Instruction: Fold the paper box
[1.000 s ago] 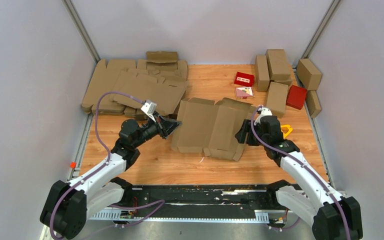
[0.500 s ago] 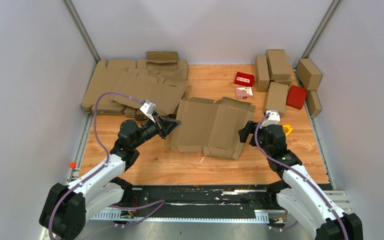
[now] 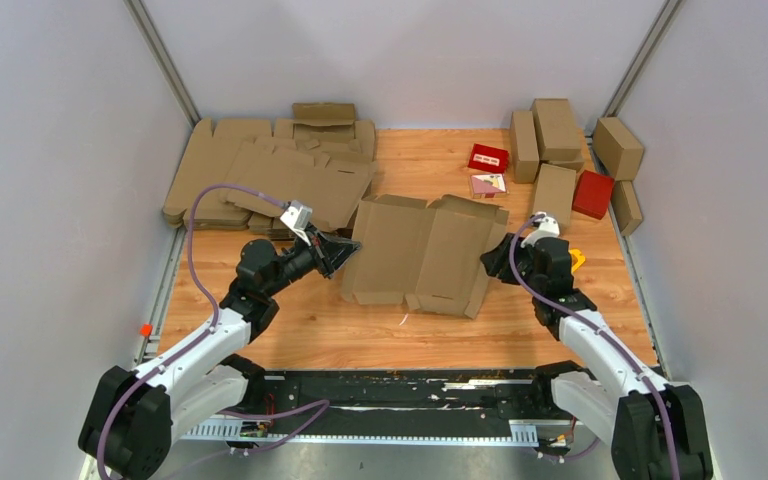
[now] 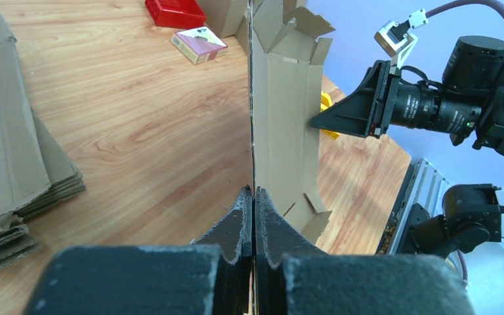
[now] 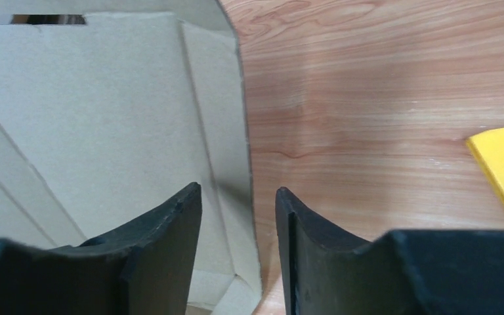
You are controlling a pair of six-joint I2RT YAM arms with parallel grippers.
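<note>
The paper box [image 3: 422, 252] is a brown cardboard die-cut sheet lying mid-table, partly raised, with flaps at its edges. My left gripper [image 3: 345, 250] is shut on its left edge; in the left wrist view the fingers [image 4: 254, 197] pinch the sheet [image 4: 282, 118] edge-on. My right gripper [image 3: 488, 266] is open at the sheet's right edge. In the right wrist view its jaws [image 5: 238, 197] straddle the edge of the right flap [image 5: 216, 131] without closing on it.
A stack of flat brown blanks [image 3: 260, 175] lies at the back left. Finished brown boxes [image 3: 550, 140] and red boxes [image 3: 592, 192] stand at the back right, with a small card box [image 3: 488, 184]. A yellow object [image 3: 573, 260] lies beside my right gripper.
My right arm drew back and to the right, then came forward again to the sheet's right edge. The left gripper kept its hold and stayed still.
</note>
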